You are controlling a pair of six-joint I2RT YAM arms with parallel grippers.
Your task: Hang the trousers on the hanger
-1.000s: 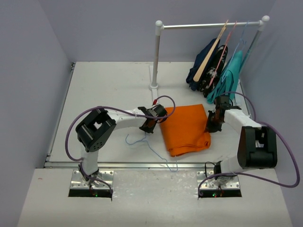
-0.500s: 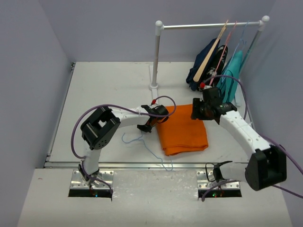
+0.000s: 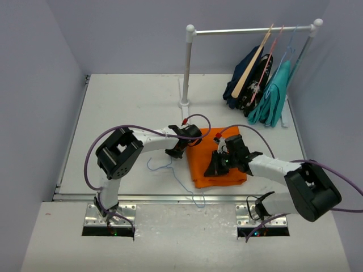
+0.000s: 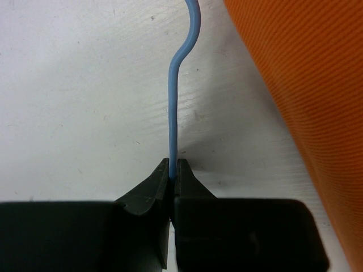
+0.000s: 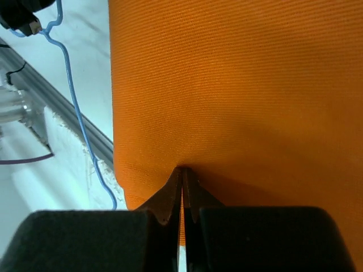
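the hanger (image 4: 172,107) is clamped at its neck in the closed left gripper (image 4: 172,165), one shoulder stretched ahead | the trousers (image 4: 306,102) are spread just right of that gripper | the right gripper (image 5: 182,174) is shut and empty just over the trousers, cloth extending ahead

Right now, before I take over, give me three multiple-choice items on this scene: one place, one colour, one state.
1. Where is the thin pale blue wire hanger? A. in the right gripper; B. in the left gripper, beside the bright orange cloth trousers; C. on top of the trousers.
2. What colour is the garment at the metal rail's right end? A. teal; B. white; C. orange.
3. The right gripper is: A. open; B. shut on the hanger; C. shut and empty.
B, the left wrist view shows the wire clamped; A, seen from the top view; C, its fingers are shut on nothing, over the orange cloth.
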